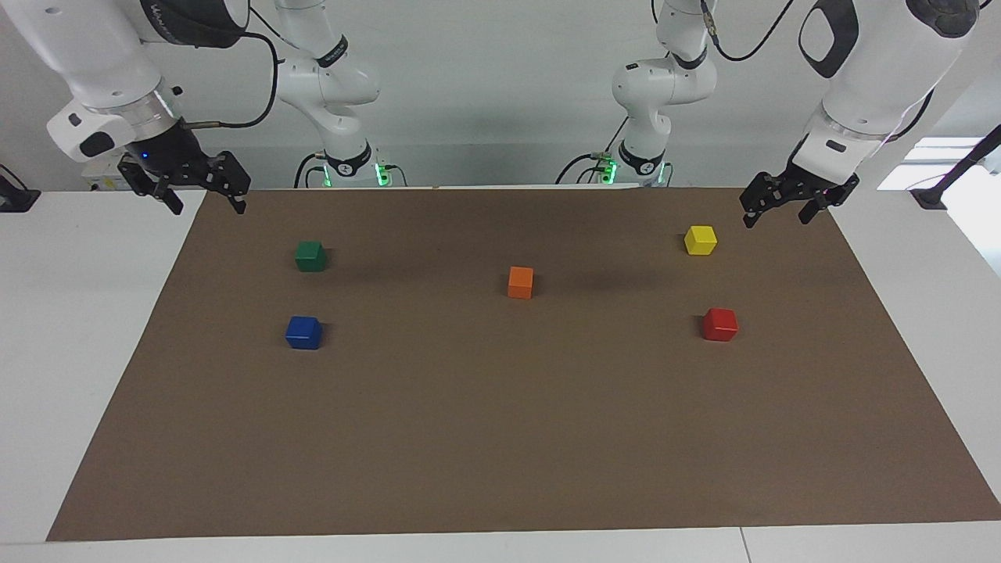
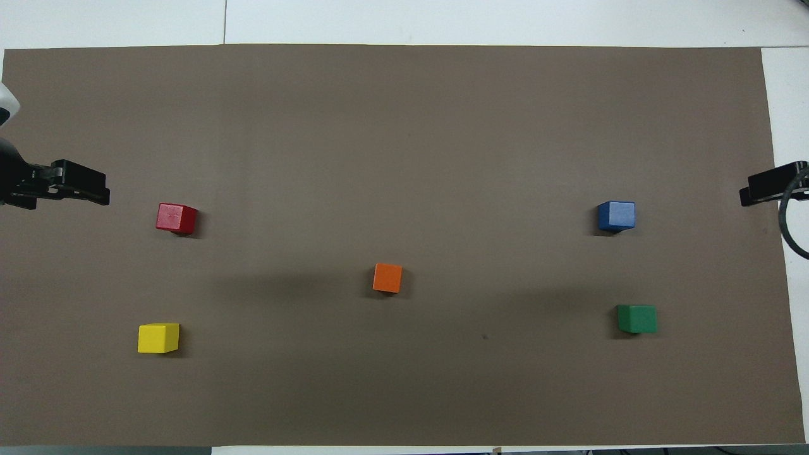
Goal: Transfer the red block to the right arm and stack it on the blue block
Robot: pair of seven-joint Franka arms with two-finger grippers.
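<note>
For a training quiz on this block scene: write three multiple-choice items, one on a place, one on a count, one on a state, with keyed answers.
1. Which cube lies nearest the red block?
A. yellow cube
B. green cube
C. blue block

2. How many cubes are on the brown mat?
A. three
B. five
C. seven

3. How do the grippers stand?
A. both open and holding nothing
B. left shut on the red block
C. right shut on the blue block

Answers:
1 A, the yellow cube shares the left arm's end.
2 B, with the orange cube, green cube and blue block.
3 A, the left gripper and right gripper hang apart from every cube.
</note>
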